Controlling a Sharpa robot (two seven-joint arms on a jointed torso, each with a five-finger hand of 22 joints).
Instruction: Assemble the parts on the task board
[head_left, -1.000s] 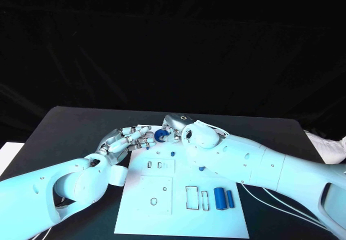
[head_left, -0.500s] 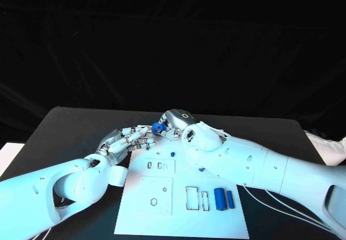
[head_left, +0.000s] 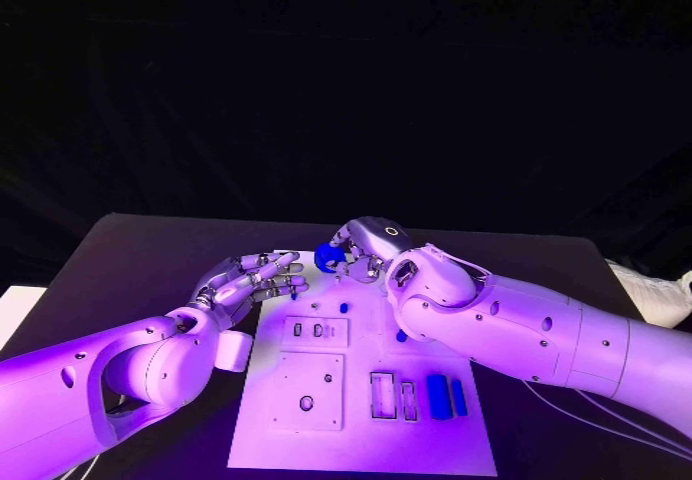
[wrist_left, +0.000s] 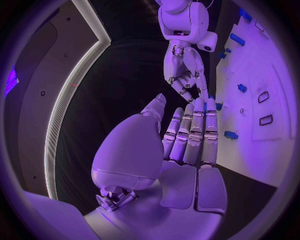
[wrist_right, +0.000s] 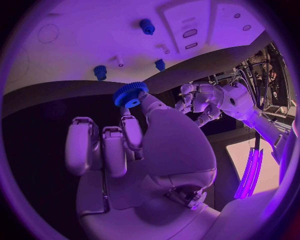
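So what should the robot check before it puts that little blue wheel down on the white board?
1. Wheel held firmly: ok. The right robot hand pinches the blue gear at its fingertips.
2. Wheel lifted off the task board: ok, it sits above the far edge.
3. Other hand out of the way: ok. The left robot hand is open beside the board's far left corner, holding nothing.
4. Peg to drop it on: cannot tell which one is meant; small pale pegs stand on the board.
5. Wheel lined up over a peg: cannot tell.
6. Two blue bars undisturbed: ok, lying near the right edge.
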